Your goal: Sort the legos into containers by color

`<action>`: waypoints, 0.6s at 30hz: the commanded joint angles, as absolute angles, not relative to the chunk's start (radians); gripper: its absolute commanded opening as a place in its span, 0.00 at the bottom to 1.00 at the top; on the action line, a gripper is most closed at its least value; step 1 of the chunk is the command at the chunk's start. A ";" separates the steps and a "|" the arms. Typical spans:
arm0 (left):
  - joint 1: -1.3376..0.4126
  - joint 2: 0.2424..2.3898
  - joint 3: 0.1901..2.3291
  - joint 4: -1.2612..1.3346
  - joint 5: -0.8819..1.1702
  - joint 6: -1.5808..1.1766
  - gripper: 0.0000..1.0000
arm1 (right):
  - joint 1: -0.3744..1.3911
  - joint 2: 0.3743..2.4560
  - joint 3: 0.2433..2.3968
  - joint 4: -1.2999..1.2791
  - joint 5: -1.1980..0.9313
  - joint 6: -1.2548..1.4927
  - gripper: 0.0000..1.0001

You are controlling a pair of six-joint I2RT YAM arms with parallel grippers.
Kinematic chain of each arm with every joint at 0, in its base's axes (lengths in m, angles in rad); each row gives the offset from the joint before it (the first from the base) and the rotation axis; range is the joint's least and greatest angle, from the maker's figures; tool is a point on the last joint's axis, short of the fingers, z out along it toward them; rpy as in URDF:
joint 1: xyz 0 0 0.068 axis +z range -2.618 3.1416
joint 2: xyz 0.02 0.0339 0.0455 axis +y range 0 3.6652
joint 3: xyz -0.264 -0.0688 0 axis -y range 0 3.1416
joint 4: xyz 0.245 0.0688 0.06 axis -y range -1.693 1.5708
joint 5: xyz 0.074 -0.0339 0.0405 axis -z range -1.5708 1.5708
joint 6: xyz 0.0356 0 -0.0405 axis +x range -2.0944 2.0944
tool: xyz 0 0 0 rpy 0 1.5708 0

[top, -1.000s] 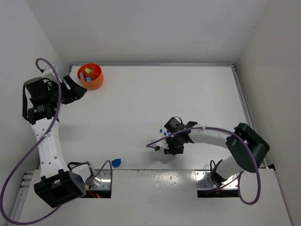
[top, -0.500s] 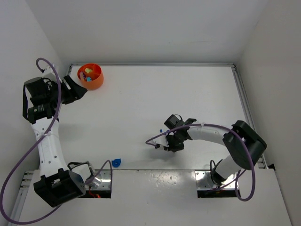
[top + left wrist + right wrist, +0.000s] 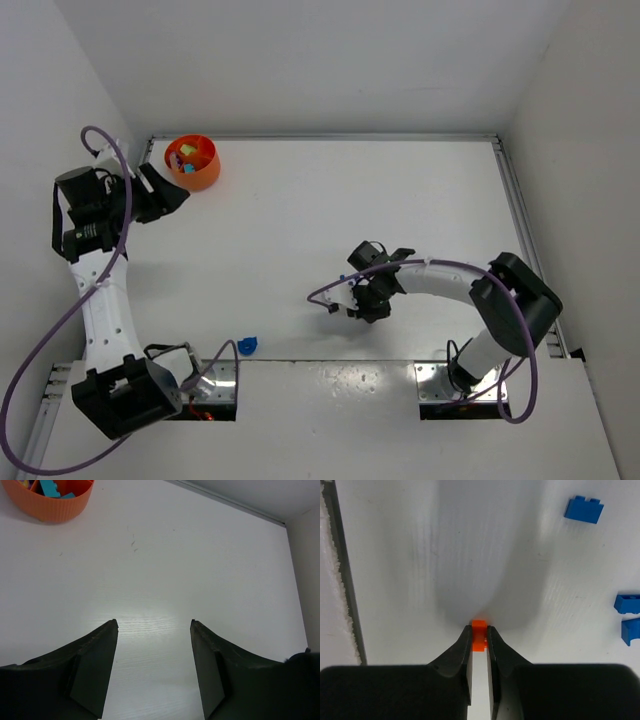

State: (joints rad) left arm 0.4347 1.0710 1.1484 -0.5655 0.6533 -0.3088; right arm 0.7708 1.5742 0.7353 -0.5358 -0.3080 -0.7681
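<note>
Tiny orange lego (image 3: 479, 636) sits clamped between the near-closed right gripper (image 3: 479, 628) tips, blue legos (image 3: 583, 509) at two o'clock; left gripper (image 3: 154, 625) gapes empty.

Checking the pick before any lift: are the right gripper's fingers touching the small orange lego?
Touching. The right wrist view shows the orange lego pinched between both fingertips of the right gripper, with no gap on either side.

Orange bowl (image 3: 204, 179) far left, blue piece (image 3: 247, 345) near
</note>
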 commanded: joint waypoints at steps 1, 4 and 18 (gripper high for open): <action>0.446 0.993 1.071 -0.476 0.722 -0.342 0.66 | 0.762 1.618 0.814 -0.621 -0.359 -0.697 0.00; 0.446 0.936 0.997 -0.419 0.797 -0.377 0.67 | 0.762 1.618 1.010 -0.647 -0.480 -0.551 0.00; 0.304 0.956 0.698 0.041 1.171 -0.968 0.71 | 0.785 1.827 1.683 -0.313 -0.699 0.050 0.00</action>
State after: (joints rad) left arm 0.3374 0.9436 0.6586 -0.1123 1.1217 -0.8116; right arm 0.7727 1.7649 1.6062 -0.3923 -0.6193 -0.0898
